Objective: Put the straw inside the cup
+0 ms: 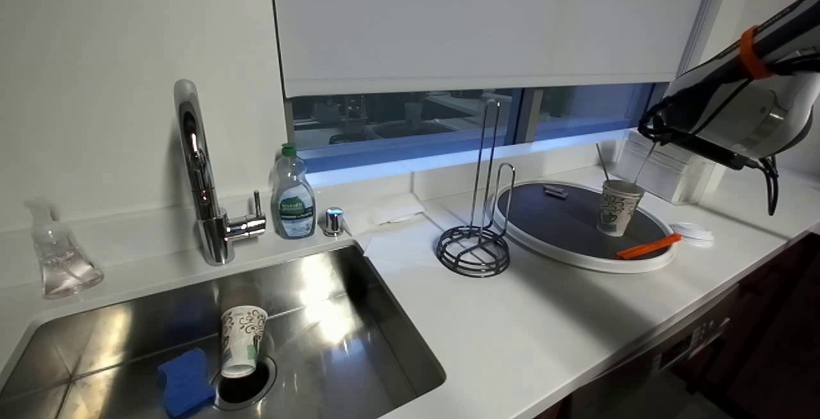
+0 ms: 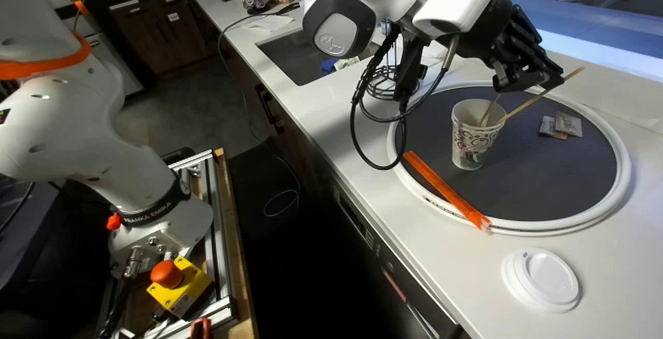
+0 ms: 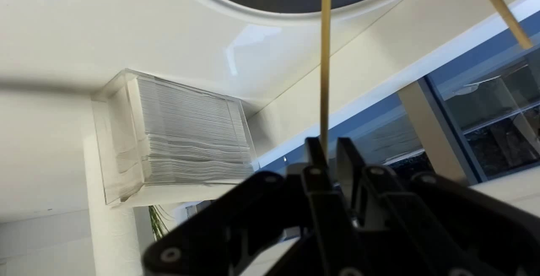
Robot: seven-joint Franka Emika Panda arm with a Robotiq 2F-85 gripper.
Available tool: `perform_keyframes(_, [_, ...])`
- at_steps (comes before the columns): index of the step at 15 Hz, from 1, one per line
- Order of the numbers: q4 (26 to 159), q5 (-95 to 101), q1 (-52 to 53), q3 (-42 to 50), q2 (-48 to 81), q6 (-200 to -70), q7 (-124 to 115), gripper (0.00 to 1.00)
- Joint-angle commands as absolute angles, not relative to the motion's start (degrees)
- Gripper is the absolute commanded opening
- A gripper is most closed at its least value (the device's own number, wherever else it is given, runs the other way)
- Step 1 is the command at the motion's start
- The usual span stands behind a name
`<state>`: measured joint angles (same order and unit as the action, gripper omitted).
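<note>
The round tray (image 2: 559, 183) lies flat, giving level footing. Higher up is the gripper (image 3: 331, 151), jaws slightly parted, probably for letting go. Left of the tray's middle in an exterior view, the patterned cup (image 2: 471, 144) stands upright, so its wall can prop the tilted straw (image 3: 325, 56), lower end inside, top between the jaws; touch there is hard to judge.
</note>
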<state>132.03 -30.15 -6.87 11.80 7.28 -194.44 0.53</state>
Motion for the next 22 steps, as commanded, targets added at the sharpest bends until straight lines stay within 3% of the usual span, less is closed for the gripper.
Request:
perform_keyframes(1, [132.02, -29.25, -7.12, 11.18, 7.41, -195.02, 0.67, 0.48])
perform_keyframes(8, [133.06, -28.10, -8.45, 10.26, 3.95, -189.28, 0.68, 0.99])
perform_keyframes(11, [134.01, -22.21, -9.26, 11.18, 0.15, -180.97, -2.38, 1.00])
perform_keyframes(16, [133.52, -29.23, -9.91, 12.10, -5.02, -166.66, 8.91, 1.00])
perform_keyframes(22, [133.87, -27.25, -11.15, 15.03, -6.72, -157.39, 13.07, 1.00])
